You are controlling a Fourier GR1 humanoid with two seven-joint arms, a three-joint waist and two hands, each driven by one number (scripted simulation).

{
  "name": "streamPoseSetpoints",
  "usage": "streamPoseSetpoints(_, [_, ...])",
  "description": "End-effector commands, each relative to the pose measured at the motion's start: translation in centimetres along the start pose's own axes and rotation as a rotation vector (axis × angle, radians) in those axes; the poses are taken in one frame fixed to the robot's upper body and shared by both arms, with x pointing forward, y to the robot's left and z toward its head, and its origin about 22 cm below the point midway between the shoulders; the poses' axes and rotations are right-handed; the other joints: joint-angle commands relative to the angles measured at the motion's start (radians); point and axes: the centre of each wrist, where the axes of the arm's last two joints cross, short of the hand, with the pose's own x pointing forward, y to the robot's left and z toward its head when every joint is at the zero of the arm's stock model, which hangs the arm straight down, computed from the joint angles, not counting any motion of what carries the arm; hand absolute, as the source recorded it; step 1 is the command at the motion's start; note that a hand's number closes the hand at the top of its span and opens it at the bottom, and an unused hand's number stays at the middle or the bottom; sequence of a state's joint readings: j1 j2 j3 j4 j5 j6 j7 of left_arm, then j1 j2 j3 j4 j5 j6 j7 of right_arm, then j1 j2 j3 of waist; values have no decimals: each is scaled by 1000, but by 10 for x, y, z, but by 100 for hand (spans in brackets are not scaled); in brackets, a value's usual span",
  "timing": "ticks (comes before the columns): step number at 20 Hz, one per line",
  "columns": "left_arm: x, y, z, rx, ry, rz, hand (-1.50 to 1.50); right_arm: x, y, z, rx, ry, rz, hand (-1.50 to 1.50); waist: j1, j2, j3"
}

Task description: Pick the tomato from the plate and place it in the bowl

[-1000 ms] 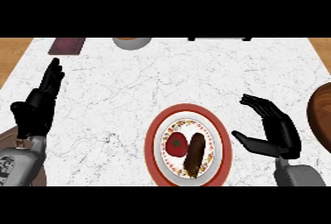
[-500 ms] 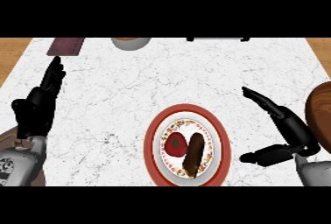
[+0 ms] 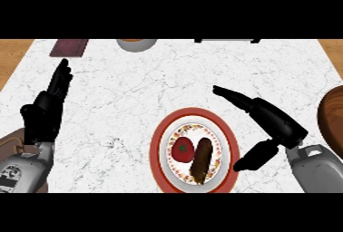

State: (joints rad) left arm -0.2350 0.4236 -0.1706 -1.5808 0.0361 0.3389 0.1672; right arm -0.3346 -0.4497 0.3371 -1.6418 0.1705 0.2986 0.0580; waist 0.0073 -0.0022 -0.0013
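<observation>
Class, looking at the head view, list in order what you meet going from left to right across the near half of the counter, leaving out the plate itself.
left hand → tomato → sausage → right hand → brown bowl

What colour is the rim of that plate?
Red rim on the plate, with a flowery band inside; head view.

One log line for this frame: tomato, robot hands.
tomato on plate | right robot hand open, beside plate, no contact | left robot hand open, resting left | pre-grasp
</observation>
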Motion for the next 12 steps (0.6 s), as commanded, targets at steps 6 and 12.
streamPoseSetpoints(6, [-2, -3, -2, 4, 2, -3, 0, 41, 34, -46, 233, 58, 82, -150, -2, 2, 1])
streamPoseSetpoints(12, [-3, -3, 11, -5, -3, 12, 0, 35, 77, -59, 313, 174, 167, -150, 3, 2, 1])
